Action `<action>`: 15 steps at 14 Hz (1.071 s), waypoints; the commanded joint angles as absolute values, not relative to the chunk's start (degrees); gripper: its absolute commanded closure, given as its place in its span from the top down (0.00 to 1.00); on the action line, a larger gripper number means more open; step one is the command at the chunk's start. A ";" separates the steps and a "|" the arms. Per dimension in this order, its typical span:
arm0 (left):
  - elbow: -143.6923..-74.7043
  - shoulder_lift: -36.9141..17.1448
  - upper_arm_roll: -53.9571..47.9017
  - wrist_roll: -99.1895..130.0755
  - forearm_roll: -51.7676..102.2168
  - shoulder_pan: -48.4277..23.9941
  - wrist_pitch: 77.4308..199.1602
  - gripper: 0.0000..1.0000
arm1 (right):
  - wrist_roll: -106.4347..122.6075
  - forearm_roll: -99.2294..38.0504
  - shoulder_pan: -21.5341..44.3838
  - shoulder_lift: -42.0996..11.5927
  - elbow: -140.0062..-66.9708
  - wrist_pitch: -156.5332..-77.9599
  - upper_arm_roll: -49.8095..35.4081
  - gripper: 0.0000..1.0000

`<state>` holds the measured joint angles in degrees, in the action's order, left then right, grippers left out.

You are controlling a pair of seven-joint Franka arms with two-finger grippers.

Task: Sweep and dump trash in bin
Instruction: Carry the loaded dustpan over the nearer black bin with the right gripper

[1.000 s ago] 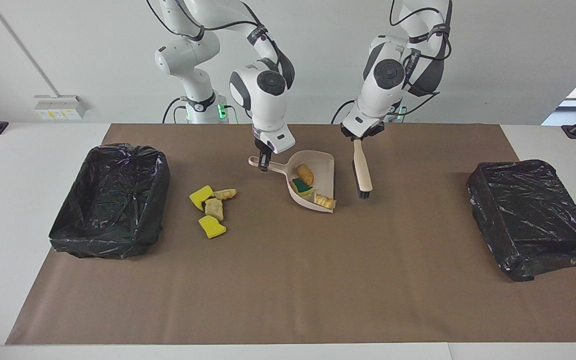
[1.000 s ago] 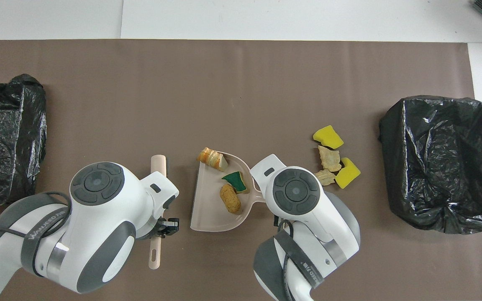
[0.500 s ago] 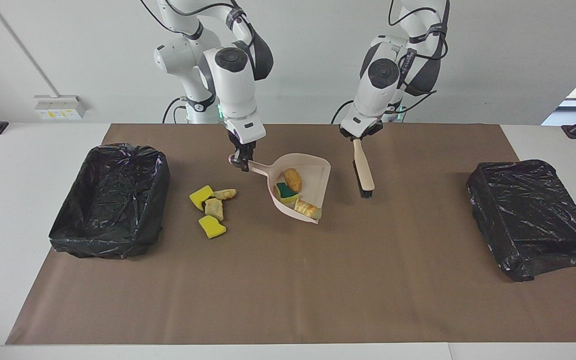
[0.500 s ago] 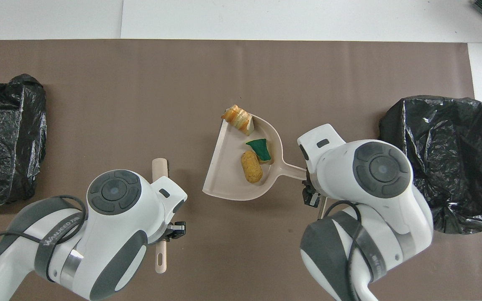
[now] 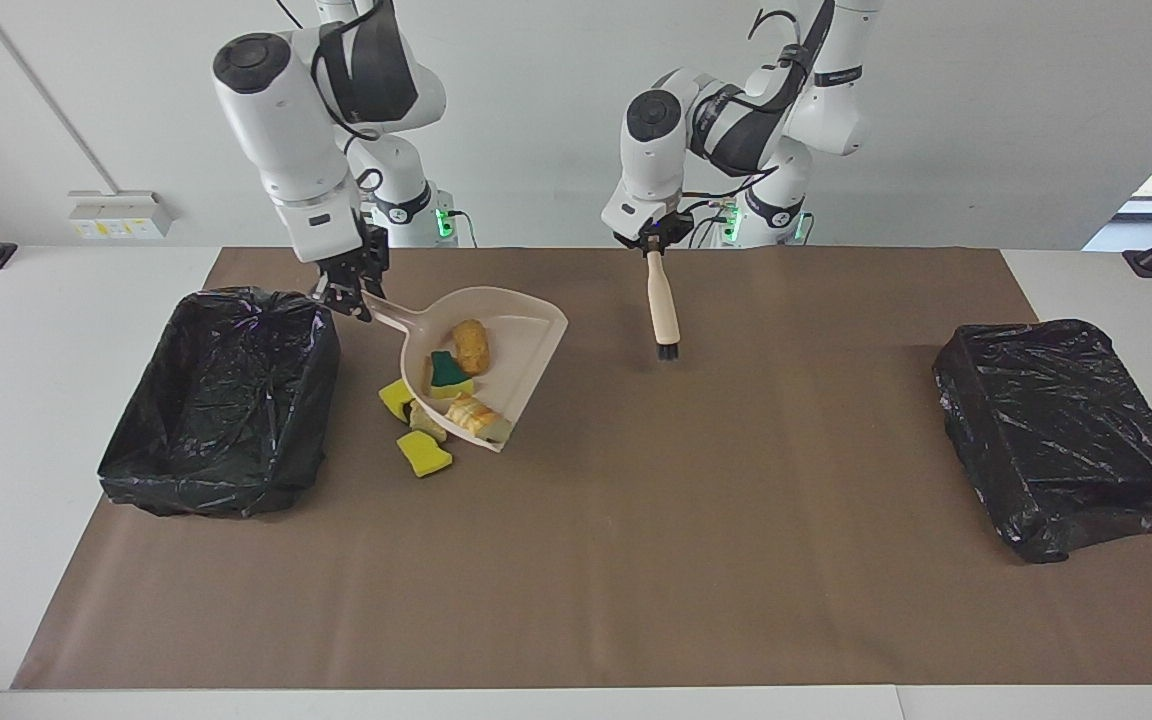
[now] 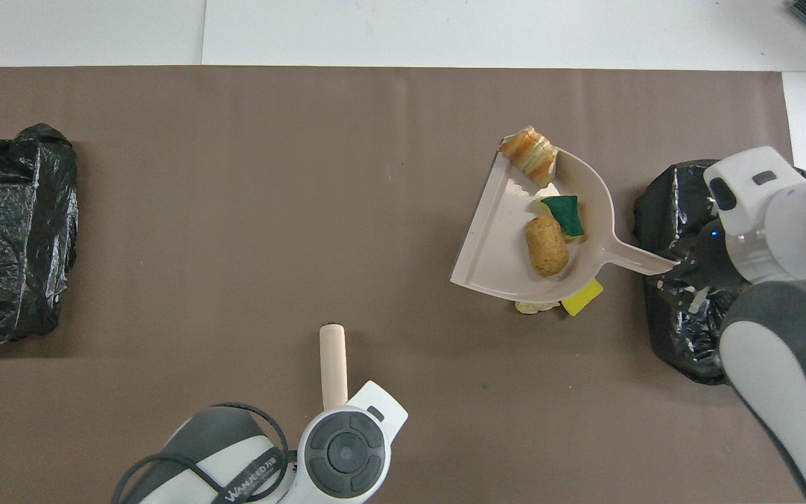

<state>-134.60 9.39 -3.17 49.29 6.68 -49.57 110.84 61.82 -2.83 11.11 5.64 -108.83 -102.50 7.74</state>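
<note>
Over the last second the right end effector [image 5: 348, 293] has lifted the dustpan [image 5: 496, 345] off the desk [image 5: 636, 560] and carried it toward the right arm's end, so the pan now hangs tilted in the air with its handle close to the rim of the open bin [image 5: 221, 400] there. It is clamped shut on the dustpan's handle. Three scraps ride in the pan: a tan bread chunk [image 5: 470, 342], a green-topped sponge piece [image 5: 446, 371] and a striped bread piece [image 5: 476, 415] near the lower lip. That suggests the dump is next, though only this first load. The remaining trash [image 5: 420, 440], yellow sponge wedges and tan chunks, lies on the desk beside the bin, directly under the raised pan and partly hidden by it, so a second sweep looks necessary. The left end effector [image 5: 652, 243] has meanwhile drawn back toward the robots, closed on the brush [image 5: 662, 310], which hangs bristles down over the middle of the desk, well apart from the scraps. A second covered bin [image 5: 1066, 430] sits at the left arm's end.
</note>
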 commanded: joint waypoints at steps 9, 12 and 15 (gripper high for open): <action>-141.68 11.43 -2.11 46.69 16.61 -55.37 119.27 0.00 | 87.95 -1.34 -9.57 5.54 -107.32 -98.35 11.07 0.00; -141.77 10.64 -2.11 45.09 16.70 -55.37 120.40 0.00 | 95.16 4.37 -11.95 5.63 -105.74 -99.48 13.62 0.00; -142.03 10.46 -2.11 44.91 16.70 -55.28 120.24 0.03 | 102.37 9.30 -15.54 5.36 -105.47 -105.27 14.41 0.00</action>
<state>-140.40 9.41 -2.51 46.28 15.51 -55.13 118.68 97.98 6.58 -13.21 5.55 -106.26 -102.44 14.65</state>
